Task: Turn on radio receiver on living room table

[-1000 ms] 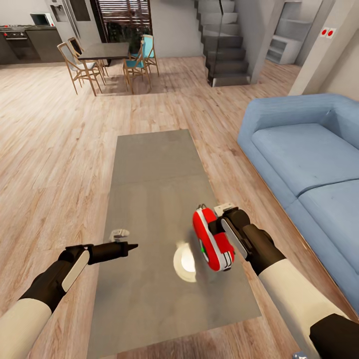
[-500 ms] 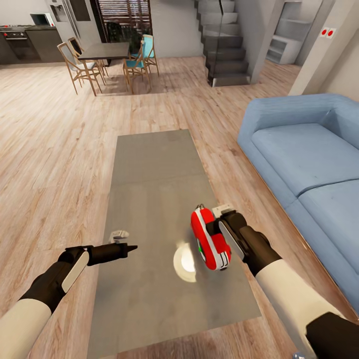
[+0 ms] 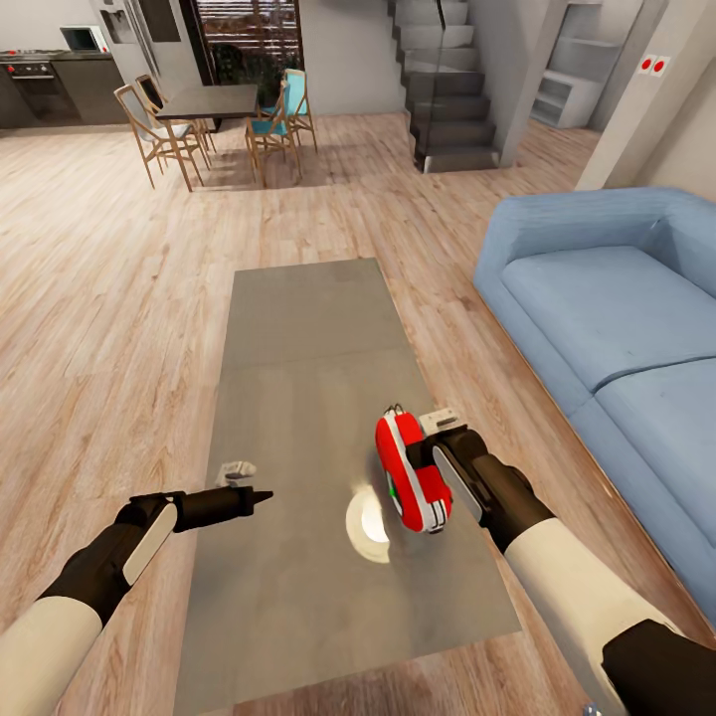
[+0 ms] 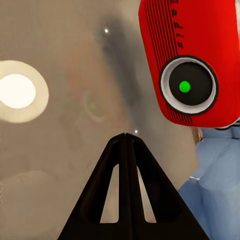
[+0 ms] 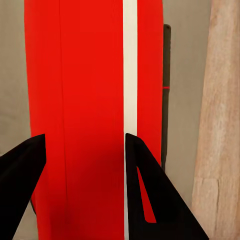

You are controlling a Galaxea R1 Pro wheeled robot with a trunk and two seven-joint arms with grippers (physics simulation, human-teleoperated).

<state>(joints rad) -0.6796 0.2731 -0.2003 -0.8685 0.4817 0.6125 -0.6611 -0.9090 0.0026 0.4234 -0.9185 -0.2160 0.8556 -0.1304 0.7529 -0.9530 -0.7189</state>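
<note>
The red radio receiver [image 3: 408, 475] with white edges stands on its edge over the near right part of the grey-taupe table [image 3: 298, 328]. My right gripper [image 3: 428, 465] is shut on it from the sofa side. In the right wrist view its two fingers straddle the red body [image 5: 80, 110]. In the left wrist view the radio's face [image 4: 187, 55] shows a round dark dial with a green dot [image 4: 185, 86]. My left gripper [image 3: 261, 494] is shut and empty, with its tip [image 4: 126, 140] pointing toward the radio across a gap. I cannot tell if the radio touches the tabletop.
A blue sofa [image 3: 617, 328] runs along the table's right side. A bright lamp reflection [image 3: 370, 517] lies on the tabletop just left of the radio. Wood plank floor surrounds the table. A dark dining table with chairs [image 3: 209, 104] and stairs [image 3: 447, 89] stand far behind.
My right gripper has carried the radio a little leftward, toward the table's middle. The left arm has barely moved.
</note>
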